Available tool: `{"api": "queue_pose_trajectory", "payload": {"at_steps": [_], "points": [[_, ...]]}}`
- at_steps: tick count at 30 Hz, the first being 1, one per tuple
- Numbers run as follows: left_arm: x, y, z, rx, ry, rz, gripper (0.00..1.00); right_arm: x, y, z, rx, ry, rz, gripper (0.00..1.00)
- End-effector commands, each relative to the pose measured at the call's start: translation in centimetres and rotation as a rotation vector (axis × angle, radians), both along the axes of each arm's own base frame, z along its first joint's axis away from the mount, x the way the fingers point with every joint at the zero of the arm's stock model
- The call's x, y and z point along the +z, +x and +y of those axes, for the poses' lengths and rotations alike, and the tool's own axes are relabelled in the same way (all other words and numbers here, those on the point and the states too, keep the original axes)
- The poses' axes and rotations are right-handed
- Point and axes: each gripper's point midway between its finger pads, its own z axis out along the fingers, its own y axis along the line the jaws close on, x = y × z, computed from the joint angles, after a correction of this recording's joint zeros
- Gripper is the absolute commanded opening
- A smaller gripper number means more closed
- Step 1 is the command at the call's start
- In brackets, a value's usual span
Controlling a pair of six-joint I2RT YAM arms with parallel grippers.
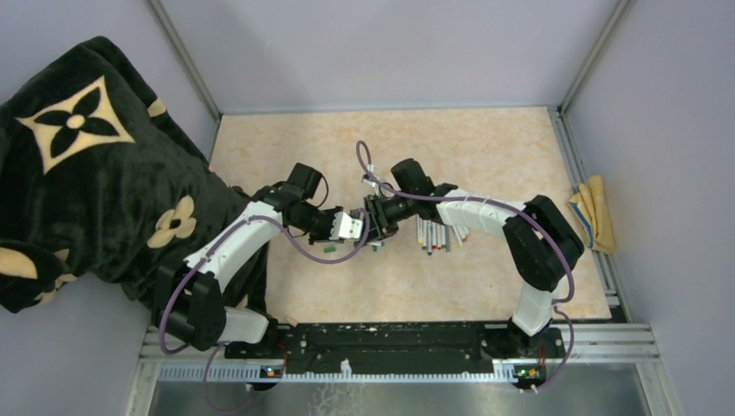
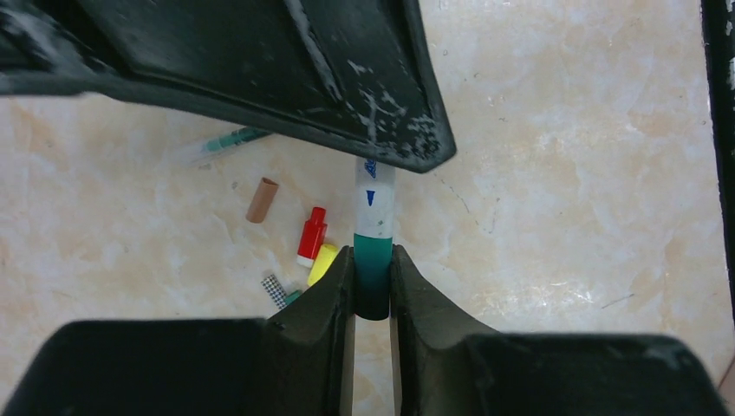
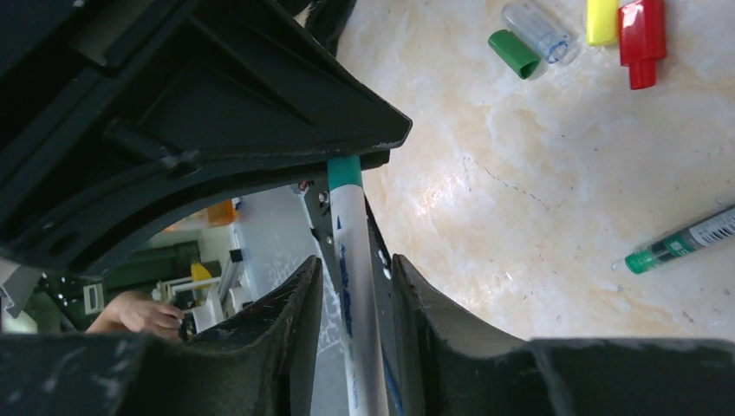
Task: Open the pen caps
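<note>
Your left pincer [image 2: 373,282] is almost closed, clamping the teal cap [image 2: 373,256] of a white pen [image 2: 375,212] above the table [image 2: 563,173]; your right pincer [image 3: 354,282] stands slightly parted around that pen's barrel. Its blue print [image 2: 370,198] is too blurred to read

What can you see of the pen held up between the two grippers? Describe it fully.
The pen is thin, with a white, plastic-looking barrel carrying blue print and a teal cap that looks seated on its end. It hangs above the table, spanning the two grippers. The left gripper is clamped on the cap. The fingers of the right gripper flank the barrel, seemingly with slight gaps.
</note>
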Motion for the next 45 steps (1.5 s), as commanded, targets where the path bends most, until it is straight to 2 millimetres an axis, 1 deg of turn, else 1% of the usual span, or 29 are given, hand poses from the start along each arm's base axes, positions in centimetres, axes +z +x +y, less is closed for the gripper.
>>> {"api": "queue_pose_trajectory", "payload": {"at_steps": [1,2,4,5,7,11,12,15,19,27,34,38,40,41,43,45], "points": [[1.2,0.0,-0.7,-0.037,-0.035,-0.052,0.08,0.2,-0.5,1.5,0.035,0.056,0.010,0.36],[1.2,0.0,-0.7,-0.039,-0.032,-0.052,0.07,0.0,-0.7,1.5,0.033,0.052,0.025,0.36],[1.2,-0.1,-0.7,-0.043,-0.029,-0.050,0.06,0.2,-0.4,1.9,0.027,0.072,0.019,0.36],[1.1,-0.2,-0.7,-0.047,-0.026,-0.050,0.05,0.2,-0.3,2.0,0.022,0.073,0.020,0.33],[1.0,-0.3,-0.5,-0.057,-0.012,-0.055,0.04,0.2,-0.1,2.0,0.010,0.071,0.016,0.24],[0.4,-0.2,0.2,-0.075,0.034,-0.086,0.00,0.1,0.0,1.8,0.004,0.050,0.007,0.01],[0.2,-0.1,0.5,-0.085,0.048,-0.099,0.00,-0.1,0.0,1.6,-0.002,0.035,0.003,0.00],[-0.2,0.1,1.0,-0.102,0.082,-0.138,0.00,-0.7,-0.3,0.4,-0.012,-0.010,0.010,0.00],[-0.7,1.3,2.2,-0.099,0.156,-0.198,0.00,-1.2,-0.9,-1.4,-0.029,-0.040,0.018,0.00],[-2.4,3.4,4.5,-0.033,0.303,-0.232,0.00,-1.1,-2.4,-4.9,-0.045,-0.079,0.010,0.00],[-3.4,5.2,5.9,0.067,0.355,-0.218,0.00,-1.0,-2.6,-8.1,-0.109,-0.119,-0.025,0.00],[-3.8,6.1,6.9,0.112,0.367,-0.210,0.00,-0.8,-2.3,-9.1,-0.136,-0.140,-0.050,0.00],[-3.7,6.6,7.0,0.143,0.343,-0.203,0.00,-1.1,-1.6,-9.5,-0.168,-0.180,-0.077,0.00],[-3.5,6.8,6.7,0.161,0.318,-0.194,0.00,-1.4,-0.9,-9.7,-0.199,-0.207,-0.103,0.00],[-3.5,6.6,6.2,0.195,0.271,-0.150,0.00,-1.9,1.9,-10.6,-0.334,-0.284,-0.185,0.00],[-3.7,6.3,5.4,0.235,0.221,-0.082,0.00,-1.9,5.0,-11.4,-0.480,-0.333,-0.271,0.00]]}}
